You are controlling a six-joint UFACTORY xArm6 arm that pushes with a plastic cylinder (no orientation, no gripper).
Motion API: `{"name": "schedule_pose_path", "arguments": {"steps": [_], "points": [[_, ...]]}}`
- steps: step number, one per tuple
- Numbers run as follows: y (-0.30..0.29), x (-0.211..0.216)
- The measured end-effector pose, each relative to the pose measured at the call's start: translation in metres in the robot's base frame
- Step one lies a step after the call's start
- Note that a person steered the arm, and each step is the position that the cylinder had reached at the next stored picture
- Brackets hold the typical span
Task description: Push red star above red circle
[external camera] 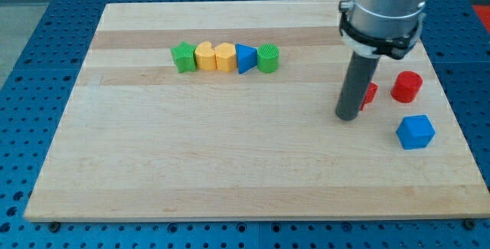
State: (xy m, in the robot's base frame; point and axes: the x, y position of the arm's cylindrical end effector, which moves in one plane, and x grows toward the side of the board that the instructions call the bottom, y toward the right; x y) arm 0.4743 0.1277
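The red star (pixel 370 94) is mostly hidden behind my rod at the view's right; only its right edge shows. The red circle (pixel 406 86) stands just to the right of it, a small gap apart. My tip (pixel 348 116) rests on the board at the star's left side, touching or nearly touching it.
A blue cube (pixel 416 132) lies below the red circle near the board's right edge. A row at the view's upper left holds a green star (pixel 183 57), two yellow blocks (pixel 206 57) (pixel 225 57), a blue triangle (pixel 245 58) and a green circle (pixel 268 58). The wooden board (pixel 230 165) lies on a blue table.
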Motion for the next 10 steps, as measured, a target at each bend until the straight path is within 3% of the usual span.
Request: {"name": "schedule_pose_path", "arguments": {"steps": [1, 2, 3, 5, 6, 7, 10], "points": [[-0.023, 0.0], [-0.022, -0.027], [-0.006, -0.026], [0.033, 0.011], [0.034, -0.006], [0.034, -0.052], [0.047, -0.042]]}}
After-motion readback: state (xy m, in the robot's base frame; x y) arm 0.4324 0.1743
